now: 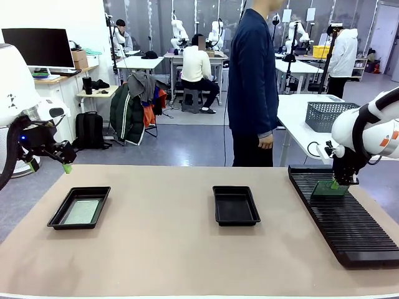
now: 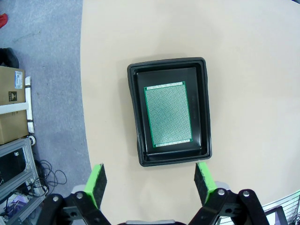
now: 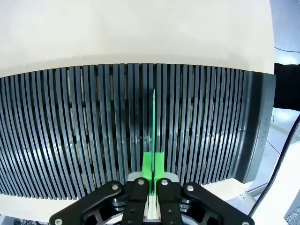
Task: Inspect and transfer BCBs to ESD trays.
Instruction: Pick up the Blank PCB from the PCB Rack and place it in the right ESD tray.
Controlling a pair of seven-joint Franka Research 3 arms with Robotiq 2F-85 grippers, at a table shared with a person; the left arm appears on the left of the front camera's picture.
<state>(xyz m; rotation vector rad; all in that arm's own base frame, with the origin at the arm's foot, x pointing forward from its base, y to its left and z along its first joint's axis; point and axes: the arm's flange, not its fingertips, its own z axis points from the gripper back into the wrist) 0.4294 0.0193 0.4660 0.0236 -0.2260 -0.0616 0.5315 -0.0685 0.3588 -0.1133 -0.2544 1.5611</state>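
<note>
Beige tabletop, two trays, slotted rack, person standing at the far side.
Left gripper [image 2: 149, 183] hangs spread wide above the left tray [image 1: 59, 216] holding one BCB [image 2: 168, 114]; right gripper [image 1: 340, 181] pinches a second BCB [image 3: 153, 123] upright among the black rack [image 1: 349, 224] ribs. Middle tray [image 1: 235, 205] is bare; grey basket [image 1: 326, 115] sits behind.

I can't read any text here; the white label on the brown cardboard box [image 2: 10, 86] beside the desk and the embossed marks on the long black ribbed plastic rack [image 3: 260, 133] are too blurred
</note>
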